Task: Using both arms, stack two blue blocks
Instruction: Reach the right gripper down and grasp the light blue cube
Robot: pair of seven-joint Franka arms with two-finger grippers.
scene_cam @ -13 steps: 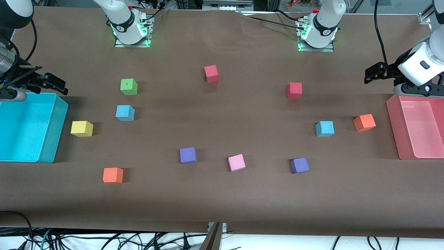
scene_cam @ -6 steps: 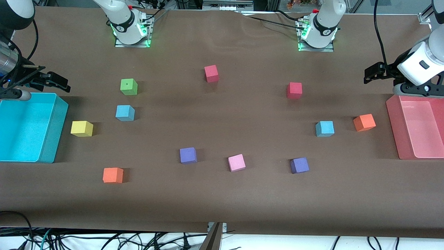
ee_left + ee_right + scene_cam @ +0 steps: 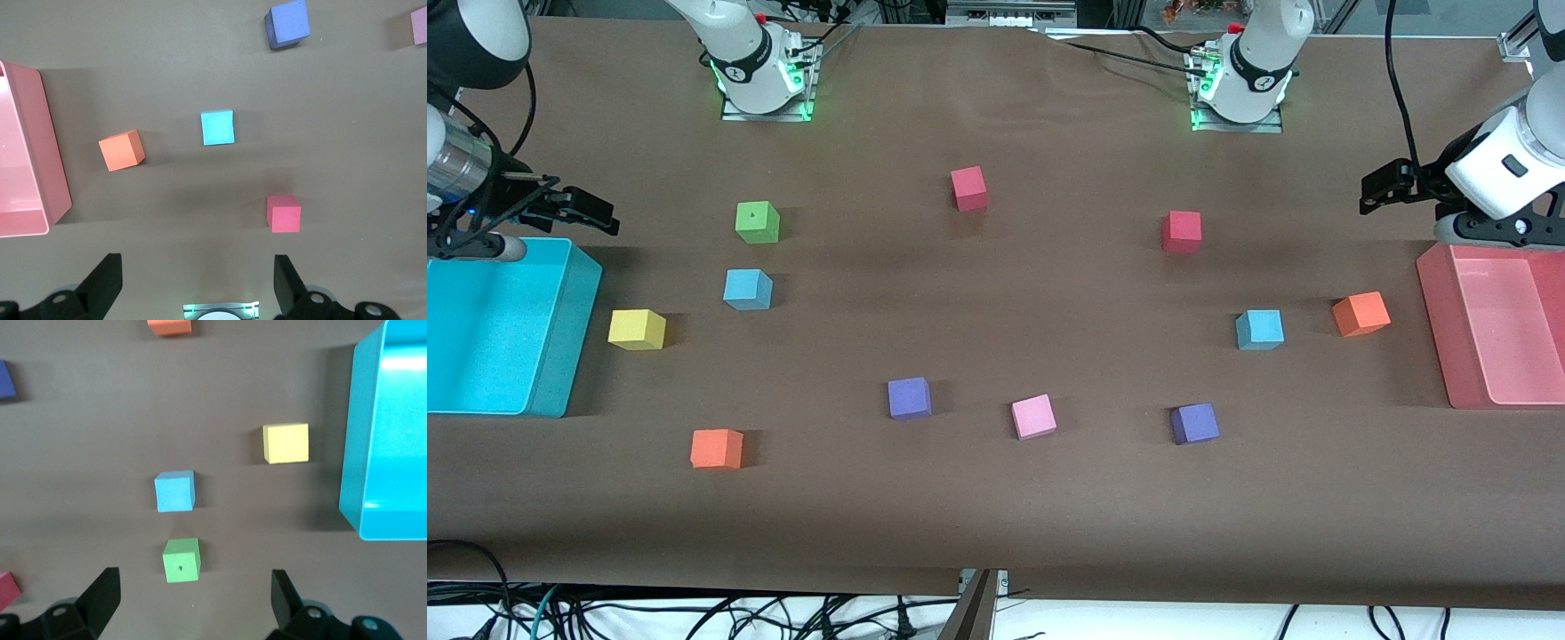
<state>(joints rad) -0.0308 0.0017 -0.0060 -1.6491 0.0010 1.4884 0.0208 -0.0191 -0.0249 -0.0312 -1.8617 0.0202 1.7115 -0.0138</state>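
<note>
Two light blue blocks lie apart on the brown table. One blue block point(image 3: 747, 289) lies toward the right arm's end, next to a green block point(image 3: 757, 222); it also shows in the right wrist view point(image 3: 175, 491). The other blue block point(image 3: 1260, 329) lies toward the left arm's end, beside an orange block point(image 3: 1360, 313); it also shows in the left wrist view point(image 3: 217, 127). My right gripper point(image 3: 583, 213) hovers open and empty by the cyan bin's point(image 3: 560, 356) corner. My left gripper point(image 3: 1385, 188) hovers open and empty by the pink bin point(image 3: 1436, 338).
Other cubes are scattered about: yellow point(image 3: 637, 329), two red point(image 3: 968, 188) point(image 3: 1182, 231), two purple point(image 3: 909, 397) point(image 3: 1194, 423), pink point(image 3: 1033, 416) and a second orange point(image 3: 716, 448). The bins stand at the two ends of the table.
My right gripper has shifted a little away from the cyan bin toward the table's middle. The left arm and all blocks have stayed put.
</note>
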